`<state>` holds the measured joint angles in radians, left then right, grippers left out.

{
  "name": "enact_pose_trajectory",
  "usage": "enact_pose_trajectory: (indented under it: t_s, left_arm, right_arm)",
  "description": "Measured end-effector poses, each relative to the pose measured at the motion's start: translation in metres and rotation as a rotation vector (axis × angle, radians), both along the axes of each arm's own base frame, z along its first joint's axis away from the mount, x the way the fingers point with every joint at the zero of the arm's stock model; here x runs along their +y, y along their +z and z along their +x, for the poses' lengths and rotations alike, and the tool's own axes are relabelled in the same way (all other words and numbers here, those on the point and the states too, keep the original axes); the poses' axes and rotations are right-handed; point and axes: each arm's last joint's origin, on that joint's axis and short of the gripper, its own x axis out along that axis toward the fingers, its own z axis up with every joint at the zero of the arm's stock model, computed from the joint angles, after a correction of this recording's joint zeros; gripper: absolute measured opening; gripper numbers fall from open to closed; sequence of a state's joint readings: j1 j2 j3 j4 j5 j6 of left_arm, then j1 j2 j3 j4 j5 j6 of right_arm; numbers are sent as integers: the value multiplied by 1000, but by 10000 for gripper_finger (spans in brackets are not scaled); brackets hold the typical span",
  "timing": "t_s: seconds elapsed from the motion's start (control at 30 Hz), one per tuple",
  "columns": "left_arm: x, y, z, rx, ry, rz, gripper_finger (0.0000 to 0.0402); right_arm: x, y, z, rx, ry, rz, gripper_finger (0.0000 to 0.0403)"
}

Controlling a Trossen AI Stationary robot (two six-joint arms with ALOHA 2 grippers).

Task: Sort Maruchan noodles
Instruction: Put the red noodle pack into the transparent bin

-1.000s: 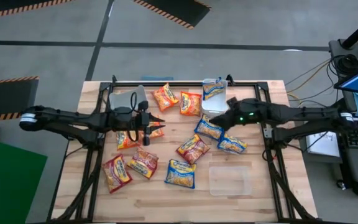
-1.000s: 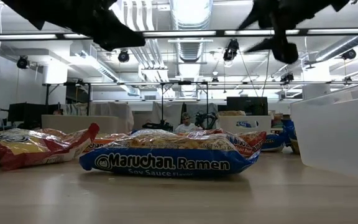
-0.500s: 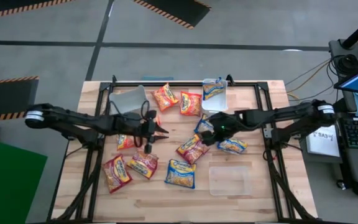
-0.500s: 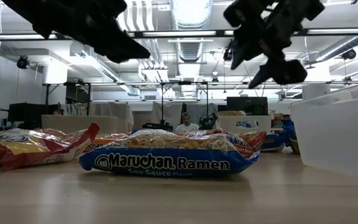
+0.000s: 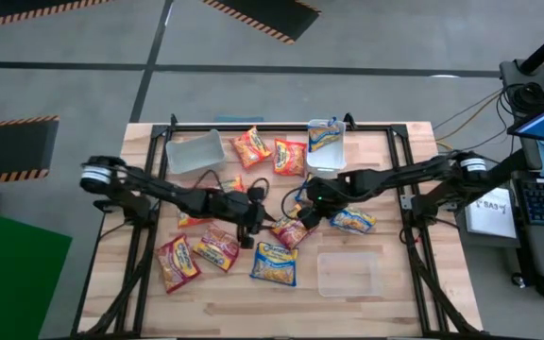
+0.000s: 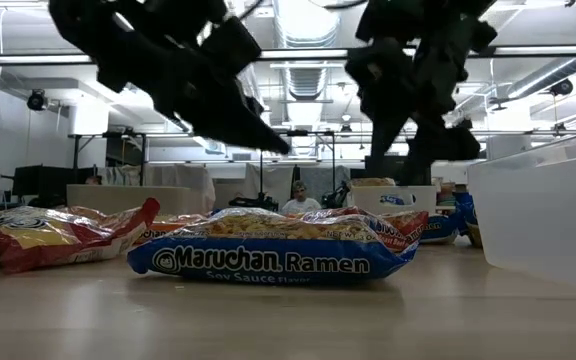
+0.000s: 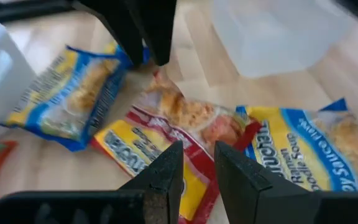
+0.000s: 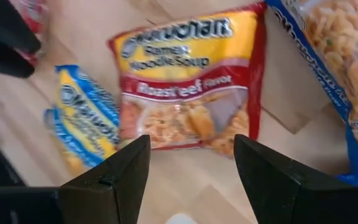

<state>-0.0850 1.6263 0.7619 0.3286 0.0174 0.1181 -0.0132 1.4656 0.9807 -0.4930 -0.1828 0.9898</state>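
Note:
Several Maruchan noodle packets lie flat on the wooden table. A red one (image 5: 289, 229) (image 8: 191, 93) lies at the middle, with a blue one (image 5: 274, 263) nearer and two more blue ones (image 5: 352, 221) to its right. My right gripper (image 5: 300, 214) (image 8: 191, 142) hangs open just above the red packet's far end, slanting down. My left gripper (image 5: 256, 213) (image 7: 199, 168) comes from the left, a little short of the same packet and above it. Its fingers stand a narrow gap apart with nothing between them.
Two red packets (image 5: 196, 255) lie near left and orange ones (image 5: 270, 151) at the far middle. A clear container (image 5: 195, 151) stands far left, and another (image 5: 327, 149) with a blue packet inside stands far middle. A third (image 5: 349, 273) stands near right. A black frame rims the table.
Both grippers have sunk and tipped downward while closing in on the red middle packet. The left one has gone toward the table's right and near edges, the right one toward the left and near edges. No packet has moved.

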Motion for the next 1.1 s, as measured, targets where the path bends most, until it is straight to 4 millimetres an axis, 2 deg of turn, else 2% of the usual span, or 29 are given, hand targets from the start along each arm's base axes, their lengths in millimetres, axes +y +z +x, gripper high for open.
enact_pose_trajectory:
  t_s: [0.17, 0.53, 0.77, 1.1]
  left_arm:
    - [-2, -20, 16, 58, -1, 5, 63]
    - [-1, -49, 19, 147, -11, 33, 43]
    - [0, -59, 20, 168, -5, 42, 42]
    - [3, -60, 20, 174, 5, 41, 42]
  right_arm:
    - [0, -13, 4, 48, 5, -9, 219]
    - [-3, -25, 6, 80, -13, -116, 219]
    - [-5, -30, 9, 81, -15, -168, 219]
    - [-5, -35, 14, 61, -11, -171, 219]
